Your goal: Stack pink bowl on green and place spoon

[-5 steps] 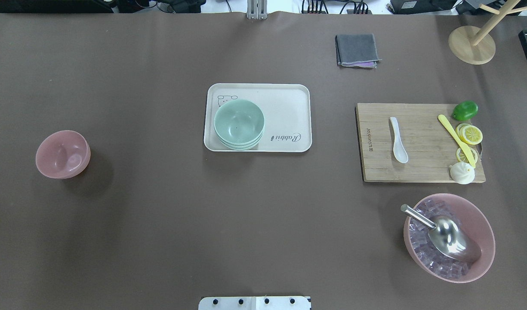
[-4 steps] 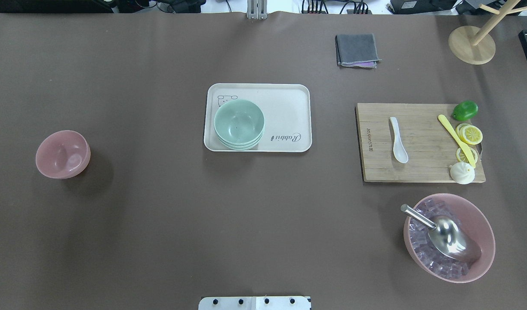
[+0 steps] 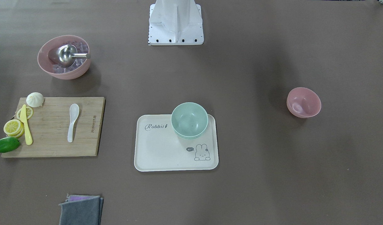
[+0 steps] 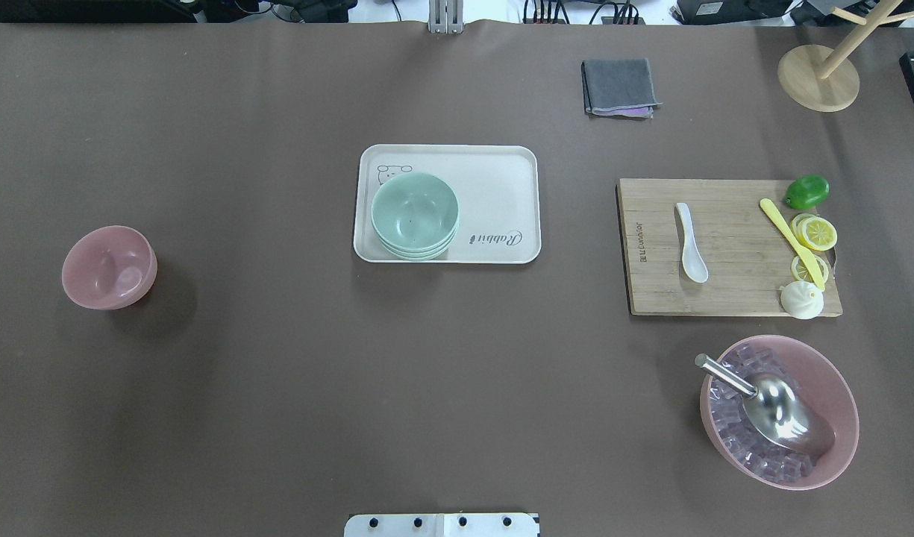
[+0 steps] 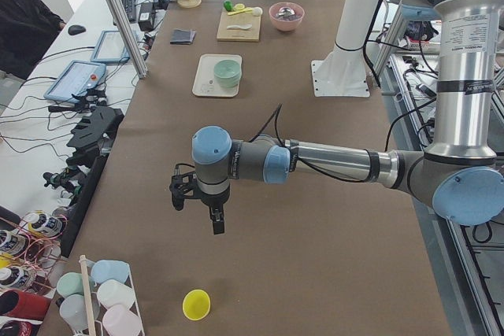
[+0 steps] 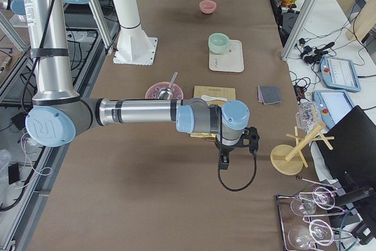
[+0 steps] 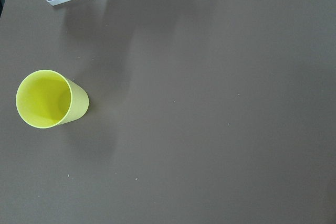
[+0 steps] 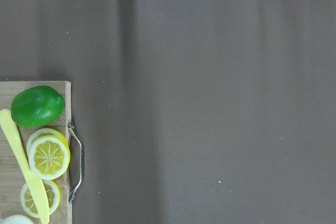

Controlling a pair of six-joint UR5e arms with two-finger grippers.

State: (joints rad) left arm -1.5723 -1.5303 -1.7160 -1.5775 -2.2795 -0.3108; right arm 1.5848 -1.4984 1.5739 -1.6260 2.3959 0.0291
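A small pink bowl (image 4: pixel 109 267) stands alone on the brown table, far to the left in the overhead view. A stack of green bowls (image 4: pixel 415 215) sits on the left part of a cream tray (image 4: pixel 494 186). A white spoon (image 4: pixel 690 242) lies on a wooden cutting board (image 4: pixel 733 298) at the right. My left gripper (image 5: pixel 216 224) hangs over bare table far from the bowls, near a yellow cup. My right gripper (image 6: pixel 221 163) hangs beyond the cutting board's far end. Both show only in the side views, so I cannot tell whether they are open or shut.
A large pink bowl of ice cubes (image 4: pixel 779 410) with a metal scoop stands near the board. A lime (image 4: pixel 806 192), lemon slices, a yellow knife and a bun lie on the board's right edge. A grey cloth (image 4: pixel 619 86) and a wooden stand (image 4: pixel 818 77) are at the back. A yellow cup (image 7: pixel 50 99) is below the left wrist.
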